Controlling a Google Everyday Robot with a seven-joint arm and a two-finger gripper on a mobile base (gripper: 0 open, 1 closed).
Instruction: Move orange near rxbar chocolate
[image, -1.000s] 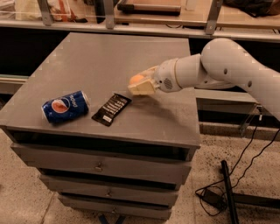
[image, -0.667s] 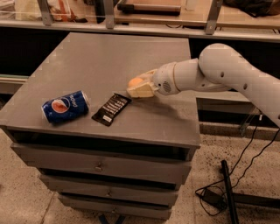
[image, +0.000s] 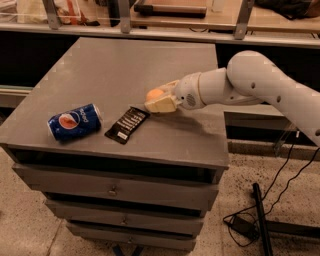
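The scene is a work room with a pale speckled floor (image: 30, 235). In the middle stands a grey cabinet, and its flat top (image: 130, 65) is the working surface. The top is matt and plain, with a little wear. Below it, the front of the cabinet has several drawers (image: 112, 189), one under the other, each with a small handle. Behind the cabinet runs a long wooden counter (image: 200, 22) with metal posts; what lies on it is too unclear to name. On the floor at the right, a black cable (image: 290, 170) goes down to a small adapter, and a dark bar (image: 260, 220) lies beside it.

The white arm (image: 250, 82) comes in from the right side, low over the top. The gripper (image: 156, 98) is near the middle of the surface, a little toward the front. Its cream fingers (image: 162, 105) are opening around the orange (image: 153, 93), which shows between them, just above the surface.

The rxbar chocolate (image: 127, 124) lies flat on the top, just to the front-left of the gripper, set diagonally with its white label end toward the front edge. The orange is close to its upper end but does not touch it. A blue Pepsi can (image: 75, 121) lies on its side to the left of the bar, near the front edge.
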